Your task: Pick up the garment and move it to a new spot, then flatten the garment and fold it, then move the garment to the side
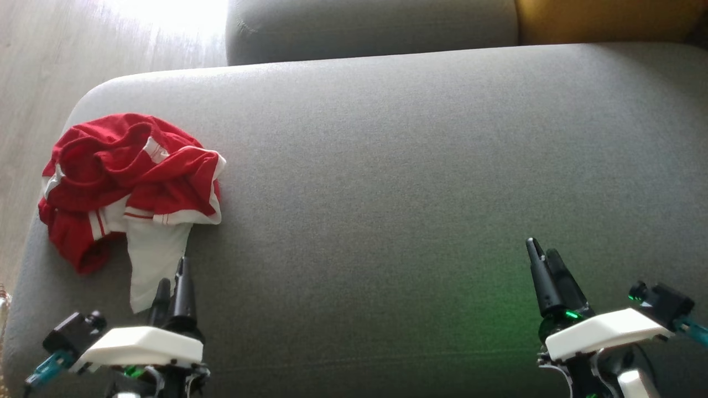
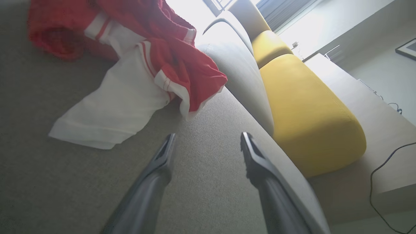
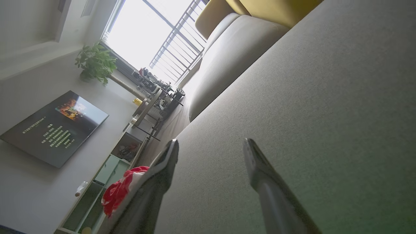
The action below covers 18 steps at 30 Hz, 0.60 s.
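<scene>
A crumpled red and white garment (image 1: 130, 182) lies on the left end of the grey sofa seat (image 1: 415, 166), a white flap hanging toward me. My left gripper (image 1: 172, 282) stands open just below that white flap, nothing between its fingers. Seen from the left wrist, the garment (image 2: 136, 65) is ahead and to the left of the open left gripper (image 2: 206, 138), whose fingertips stay short of the cloth. My right gripper (image 1: 545, 251) is open over bare cushion at the lower right, far from the garment. From the right wrist, the right gripper (image 3: 211, 143) is open, and a bit of garment (image 3: 118, 190) peeks past its left finger.
A grey backrest cushion (image 1: 365, 27) and a yellow cushion (image 1: 603, 19) line the far edge of the seat. Pale wooden floor (image 1: 50, 61) lies beyond the sofa's left edge. A television (image 3: 53, 128), a low cabinet and a potted plant (image 3: 96, 61) stand across the room.
</scene>
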{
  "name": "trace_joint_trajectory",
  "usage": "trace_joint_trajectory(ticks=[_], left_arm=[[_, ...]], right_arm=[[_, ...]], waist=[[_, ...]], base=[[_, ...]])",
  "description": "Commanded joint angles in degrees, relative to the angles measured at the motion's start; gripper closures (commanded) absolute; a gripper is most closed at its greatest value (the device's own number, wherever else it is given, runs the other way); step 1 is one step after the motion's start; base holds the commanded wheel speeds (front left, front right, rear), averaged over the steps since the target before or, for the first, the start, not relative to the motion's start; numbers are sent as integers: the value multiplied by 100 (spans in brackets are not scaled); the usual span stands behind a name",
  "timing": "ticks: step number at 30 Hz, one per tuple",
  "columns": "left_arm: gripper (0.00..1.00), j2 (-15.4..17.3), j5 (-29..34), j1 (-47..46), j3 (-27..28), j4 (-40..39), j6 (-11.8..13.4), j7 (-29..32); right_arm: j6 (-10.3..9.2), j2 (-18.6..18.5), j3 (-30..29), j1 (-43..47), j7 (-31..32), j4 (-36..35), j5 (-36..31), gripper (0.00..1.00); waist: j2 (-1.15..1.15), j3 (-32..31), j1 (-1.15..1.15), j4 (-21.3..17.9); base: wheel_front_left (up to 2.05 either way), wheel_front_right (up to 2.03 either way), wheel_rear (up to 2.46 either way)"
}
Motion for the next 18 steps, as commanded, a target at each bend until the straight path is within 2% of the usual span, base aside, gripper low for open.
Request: trace_joint_trajectory(ticks=[1,18], left_arm=[[0,70,143,-292,42,-260,21,-66],[0,88,1160,-286,-32,-703,255,-355]], right_arm=[[0,-45,95,-327,-68,-254,-138,0],[-1,-57,238,-399,-355,-430,-1150,0]], waist=[[0,0,0,-1],[0,21,0,-4]], base=[[0,0,0],[0,0,0]])
